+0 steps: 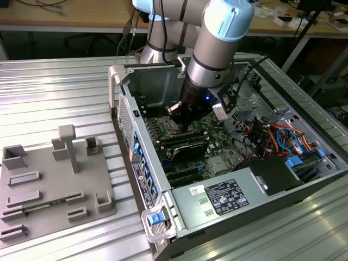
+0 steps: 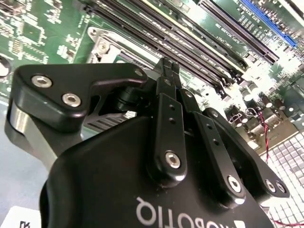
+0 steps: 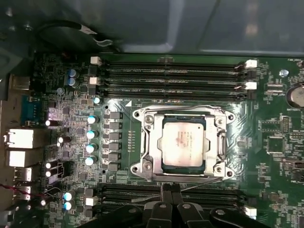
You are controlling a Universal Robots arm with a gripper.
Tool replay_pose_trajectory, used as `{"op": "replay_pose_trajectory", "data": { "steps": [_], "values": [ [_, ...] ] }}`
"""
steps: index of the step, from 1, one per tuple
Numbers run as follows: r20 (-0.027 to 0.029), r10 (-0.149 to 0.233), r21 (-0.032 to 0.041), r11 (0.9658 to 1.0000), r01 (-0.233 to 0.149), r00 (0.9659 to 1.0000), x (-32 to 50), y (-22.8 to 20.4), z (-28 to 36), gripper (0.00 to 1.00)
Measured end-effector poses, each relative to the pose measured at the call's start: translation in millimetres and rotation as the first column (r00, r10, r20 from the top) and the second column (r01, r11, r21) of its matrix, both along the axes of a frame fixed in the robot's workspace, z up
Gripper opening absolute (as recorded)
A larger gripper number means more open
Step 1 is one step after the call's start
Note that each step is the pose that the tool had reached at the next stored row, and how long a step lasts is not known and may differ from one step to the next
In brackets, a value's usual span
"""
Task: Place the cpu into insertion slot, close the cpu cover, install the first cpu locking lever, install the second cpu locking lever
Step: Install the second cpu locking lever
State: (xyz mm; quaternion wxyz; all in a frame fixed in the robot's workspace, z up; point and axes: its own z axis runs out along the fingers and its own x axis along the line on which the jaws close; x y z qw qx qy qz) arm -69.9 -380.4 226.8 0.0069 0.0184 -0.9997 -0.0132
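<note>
In the first wrist view the cpu (image 3: 184, 142) lies flat in the insertion slot (image 3: 136, 167), silvery face up. The cpu cover (image 3: 153, 140) is down around it as a metal frame. One thin wire locking lever (image 3: 180, 110) runs along the socket's far edge. Another lever (image 3: 202, 185) slants along the near edge, just beside my fingertips. My gripper (image 3: 170, 189) is shut, tips together at that near edge with nothing between them. In the second wrist view the gripper (image 2: 167, 66) points down at the board beside the socket (image 2: 107, 47). The exterior view has the gripper (image 1: 182, 120) low inside the computer case.
Long black memory slots (image 3: 175, 78) flank the socket on both sides. Capacitors (image 3: 90, 134) stand in a row next to it. Case walls (image 1: 122, 103), a power supply (image 1: 217, 198) and orange and blue cables (image 1: 277, 136) surround the arm. A grey fixture plate (image 1: 51, 182) lies at the exterior view's left.
</note>
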Motion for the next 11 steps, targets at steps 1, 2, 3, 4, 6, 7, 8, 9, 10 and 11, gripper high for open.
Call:
{"op": "replay_pose_trajectory", "data": {
  "steps": [1, 2, 3, 4, 6, 7, 8, 9, 10, 11],
  "values": [
    [-0.0002, 0.000, 0.0000, 1.0000, 0.000, 1.0000, -1.2, 0.0, -1.8, 0.11],
    [-0.0002, 0.000, -0.0001, 1.0000, 0.000, 1.0000, -2.5, 0.0, -3.6, 0.11],
    [-0.0003, 0.000, -0.0001, 1.0000, 0.000, 1.0000, -3.8, 0.0, -4.6, 0.11],
    [-0.0003, 0.000, -0.0001, 1.0000, 0.000, 1.0000, -5.5, 0.0, -5.2, 0.11],
    [-0.0002, 0.000, 0.0001, 1.0000, 0.000, 1.0000, -10.4, 0.0, -6.7, 0.11],
    [-0.0002, 0.000, 0.0001, 1.0000, 0.000, 1.0000, -12.3, 0.1, -7.3, 0.11],
    [-0.0002, 0.000, 0.0001, 1.0000, 0.000, 1.0000, -15.1, 0.1, -8.3, 0.11],
    [-0.0002, 0.000, 0.0000, 1.0000, 0.000, 1.0000, -18.2, 0.1, -9.1, 0.11],
    [-0.0003, 0.000, 0.0000, 1.0000, 0.000, 1.0000, -19.5, 0.2, -9.3, 0.11],
    [-0.0002, 0.000, 0.0001, 1.0000, 0.000, 1.0000, -20.4, 0.3, -9.4, 0.11]
  ]
}}
